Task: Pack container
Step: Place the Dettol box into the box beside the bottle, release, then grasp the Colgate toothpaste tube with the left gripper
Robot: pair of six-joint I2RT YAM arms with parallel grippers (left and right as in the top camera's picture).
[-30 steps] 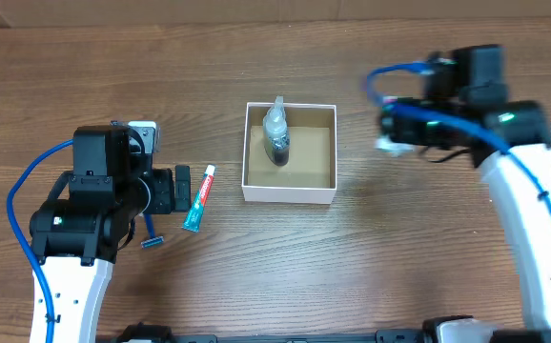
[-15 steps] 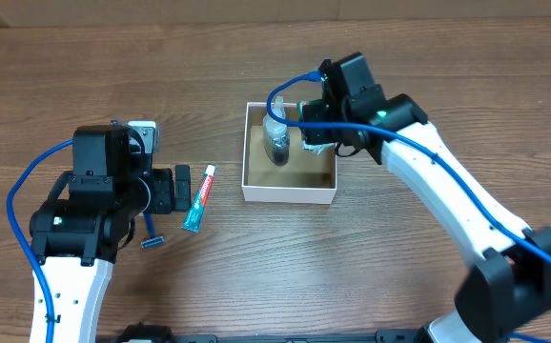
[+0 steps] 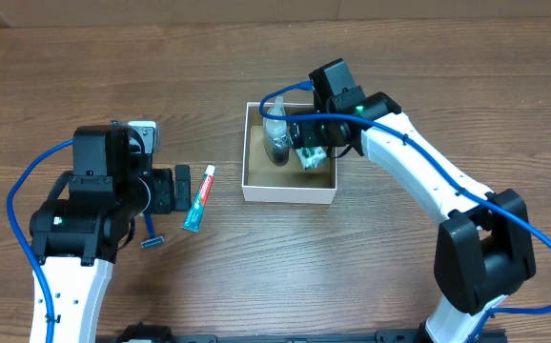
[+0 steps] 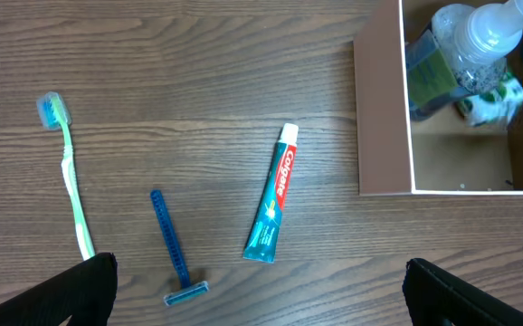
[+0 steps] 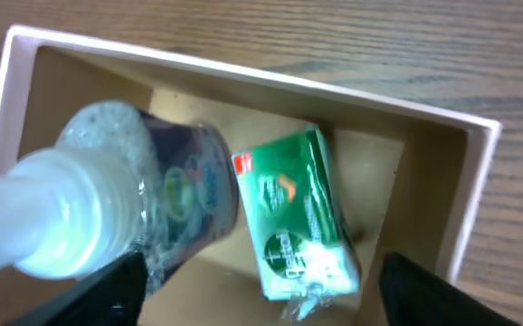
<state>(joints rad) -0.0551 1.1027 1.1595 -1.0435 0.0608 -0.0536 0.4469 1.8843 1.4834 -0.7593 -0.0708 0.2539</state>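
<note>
The container [image 3: 290, 195] is a white-walled box with a brown inside at mid table. It also shows in the left wrist view [image 4: 379, 118] and the right wrist view [image 5: 243, 72]. Inside it lie a clear pump bottle [image 3: 277, 138] [image 5: 135, 199] and a green packet [image 3: 312, 157] [image 5: 302, 217] [image 4: 497, 95]. My right gripper [image 3: 309, 143] [image 5: 266, 290] hangs over the box, fingers wide open, with the packet lying between and below them. My left gripper [image 3: 185, 189] [image 4: 261, 299] is open and empty above the table left of the box.
A toothpaste tube [image 3: 199, 198] [image 4: 274, 195] and a blue razor [image 3: 150, 233] [image 4: 171, 244] lie left of the box under my left gripper. A green toothbrush [image 4: 70, 177] lies further left. The right arm stretches across the table's right half.
My right arm swung in from the far right to over the box. The green packet now lies in the box beside the bottle. The left arm has not moved.
</note>
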